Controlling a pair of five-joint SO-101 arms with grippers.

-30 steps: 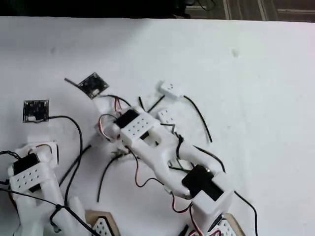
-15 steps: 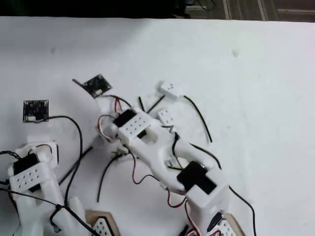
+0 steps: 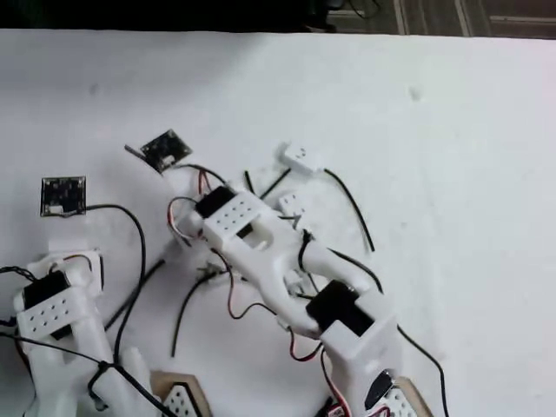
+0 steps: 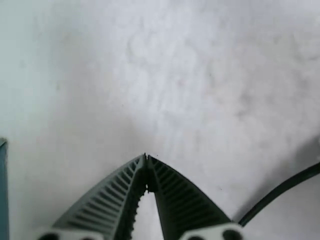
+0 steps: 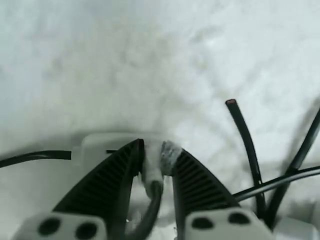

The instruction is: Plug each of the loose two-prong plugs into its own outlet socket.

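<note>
Right wrist view: right fingers (image 5: 157, 150) clamped on one white two-prong plug (image 5: 152, 167), its black lead running back between them. One white socket block (image 5: 100, 145) just past fingertips; contact with plug unclear. One loose cable end (image 5: 231, 103) to one side. Left wrist view: left fingers (image 4: 146, 161) pressed together, empty, over bare tabletop (image 4: 175, 75). High view: two dark circuit boards (image 3: 63, 195) (image 3: 165, 149), two white connector pieces (image 3: 300, 157) (image 3: 291, 205).

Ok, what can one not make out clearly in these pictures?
- Prongs of the small white plug: right wrist view, covered by the right gripper shut on it.
- Openings on the two dark square boards: high view, too small.
- Black cable: left wrist view, cut off by the edge.
- Plug's contact with the white block: unclear.
</note>
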